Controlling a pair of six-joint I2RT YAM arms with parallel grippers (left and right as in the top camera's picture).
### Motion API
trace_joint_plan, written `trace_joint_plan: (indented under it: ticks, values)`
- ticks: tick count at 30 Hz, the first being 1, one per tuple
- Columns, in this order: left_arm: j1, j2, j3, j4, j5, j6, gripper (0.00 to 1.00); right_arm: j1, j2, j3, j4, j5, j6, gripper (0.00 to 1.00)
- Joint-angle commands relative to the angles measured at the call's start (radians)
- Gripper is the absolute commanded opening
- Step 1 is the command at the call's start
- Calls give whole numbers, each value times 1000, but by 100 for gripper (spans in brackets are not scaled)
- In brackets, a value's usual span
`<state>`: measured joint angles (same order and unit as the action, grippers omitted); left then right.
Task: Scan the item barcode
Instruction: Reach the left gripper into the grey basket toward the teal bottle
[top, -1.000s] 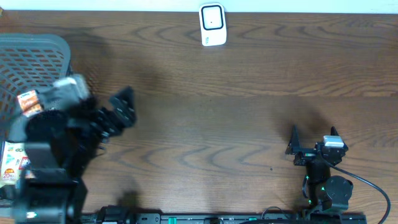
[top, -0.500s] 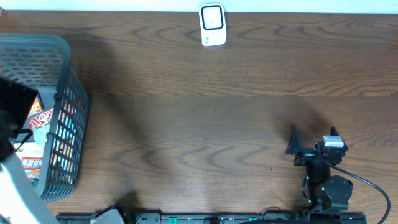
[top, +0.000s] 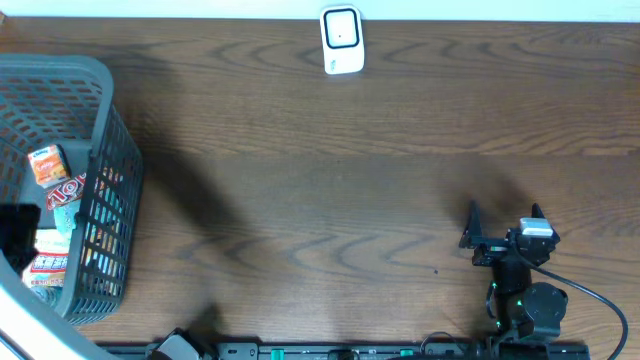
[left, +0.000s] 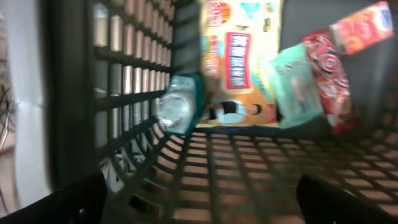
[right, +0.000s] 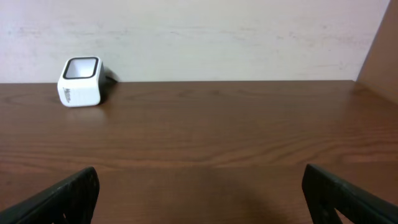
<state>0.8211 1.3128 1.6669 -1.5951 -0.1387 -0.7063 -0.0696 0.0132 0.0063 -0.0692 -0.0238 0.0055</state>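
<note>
**Basket** (top: 108, 130): grey mesh, at the left end of the desk (top: 300, 200). It holds all the goods on offer: an orange packet (left: 241, 56), a teal packet (left: 292, 87) overlapping it, a red packet (left: 328, 74) and a small orange carton (left: 364, 28). A clear-and-teal item (left: 180, 106) lies against the mesh wall, too blurred to name. No barcode can be read on any of them.

**Scanner** (top: 340, 40): small white unit with a dark window, standing at the far edge of the desk near the middle, well apart from the basket. Nothing is in front of it.

**Left claw** (left: 199, 190): above the basket and looking down at the goods. The jaws are spread wide with nothing between them and touch no packet.

**Right claw** (right: 199, 193): low over the near right part of the desk, facing the scanner. The jaws are fully apart and empty.

**Step in hand:** picking an item; nothing is lifted and no scan has begun, so the task looks to be near its start.

**Next move calls for:**
- Lower the left claw onto one packet that lies free of its neighbours, most likely one from the top of the pile.
- Close on an edge the jaws can span.
- Lift it clear of the mesh wall and carry it across to the scanner window.
- Turn the barcode side toward the window; which side that is cannot be told yet.
</note>
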Motion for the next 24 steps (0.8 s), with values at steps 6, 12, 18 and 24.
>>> trace_joint_plan:
  ticks: [6,12,18,24]
  values:
    - [75,-18,-176,88,-20,63,98,4,-1,-1,-4,-5,-14,99]
    - [110,0,-244,154,-19,79,97,4,-1,0,-4,-5,-14,99]
    - [122,26,-285,179,-20,85,98,4,-1,-1,-4,-5,-14,99]
    - [126,60,-357,239,-21,85,98,4,-1,-1,-4,-5,-14,99]
